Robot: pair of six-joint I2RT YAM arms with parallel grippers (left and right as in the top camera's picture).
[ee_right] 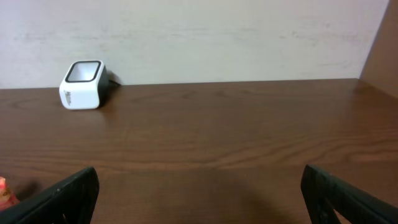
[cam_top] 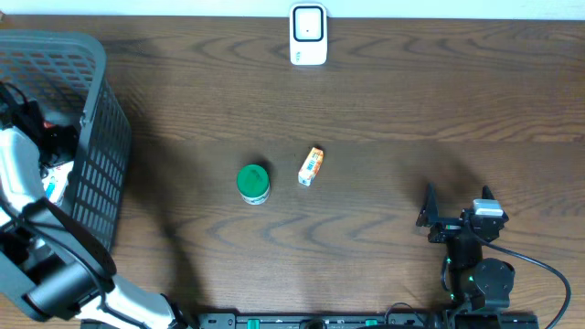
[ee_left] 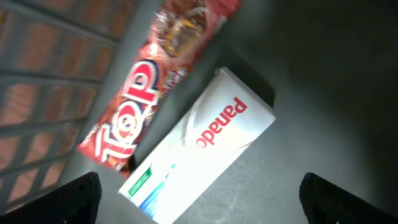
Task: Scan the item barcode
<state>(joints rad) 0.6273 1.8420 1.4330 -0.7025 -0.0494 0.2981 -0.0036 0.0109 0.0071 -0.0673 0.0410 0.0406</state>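
Observation:
The white barcode scanner (cam_top: 308,35) stands at the table's far edge, and also shows at the back left in the right wrist view as the scanner (ee_right: 83,84). My left arm reaches down into the grey basket (cam_top: 96,155). There my left gripper (ee_left: 199,199) hangs open above a white Panadol box (ee_left: 205,149), which lies beside a red Top wrapper (ee_left: 134,106). Nothing is between its fingers. My right gripper (cam_top: 455,208) is held up at the front right, open and empty, facing the scanner across bare wood.
A green-lidded jar (cam_top: 253,183) and a small orange box (cam_top: 311,166) lie mid-table, a hand's width apart. The orange box (ee_right: 5,191) just shows at the right wrist view's left edge. The basket's mesh wall (ee_left: 37,81) rises left of the items.

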